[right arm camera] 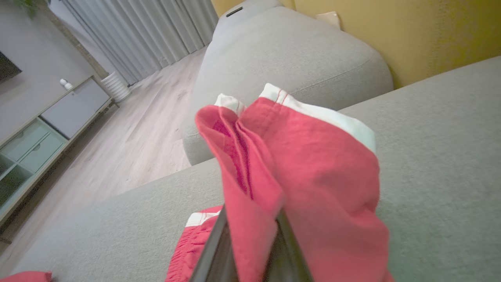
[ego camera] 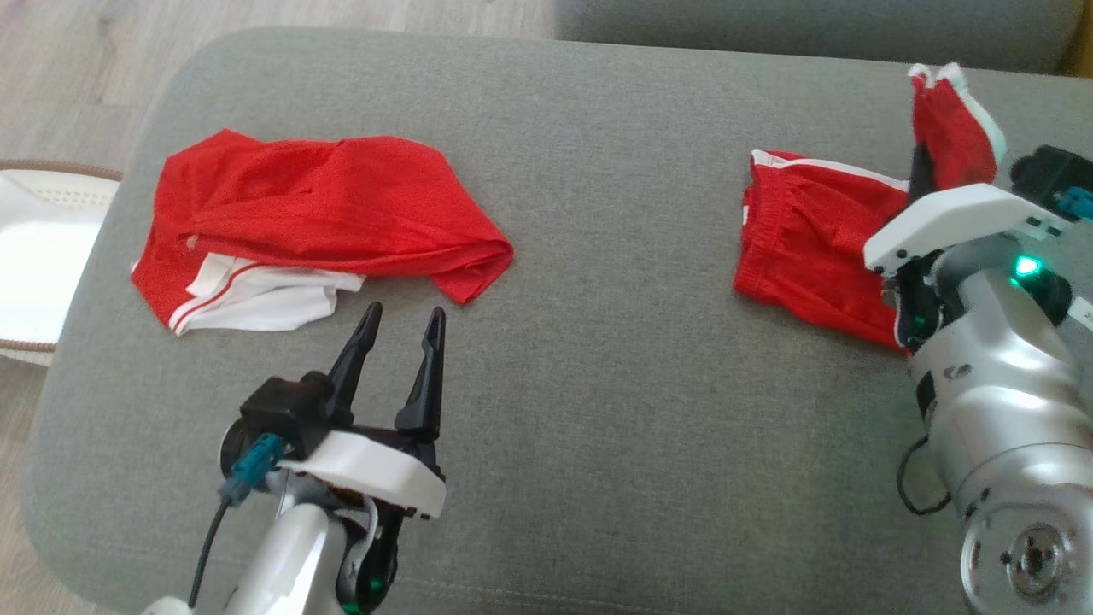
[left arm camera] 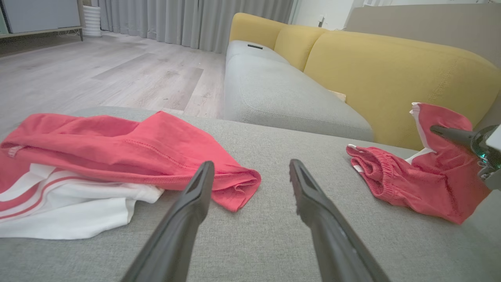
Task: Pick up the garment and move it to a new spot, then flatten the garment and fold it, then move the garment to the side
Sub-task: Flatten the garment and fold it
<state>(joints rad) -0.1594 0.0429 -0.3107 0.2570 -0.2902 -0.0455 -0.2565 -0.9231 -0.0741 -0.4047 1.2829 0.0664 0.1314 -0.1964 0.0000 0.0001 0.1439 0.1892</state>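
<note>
a broad grey cushion (ego camera: pixel 598 342) carries everything. on its left side a red and white garment (ego camera: pixel 316 205) lies crumpled. on the right side the red shorts (ego camera: pixel 811 248) rest partly on the cushion, with one white-trimmed corner lifted upright. the right claw (ego camera: pixel 920 175) is pressed together on that raised corner, pinching the cloth. the left claw (ego camera: pixel 404 313) hovers with fingers spread, just beside the crumpled garment's near edge and apart from it.
</note>
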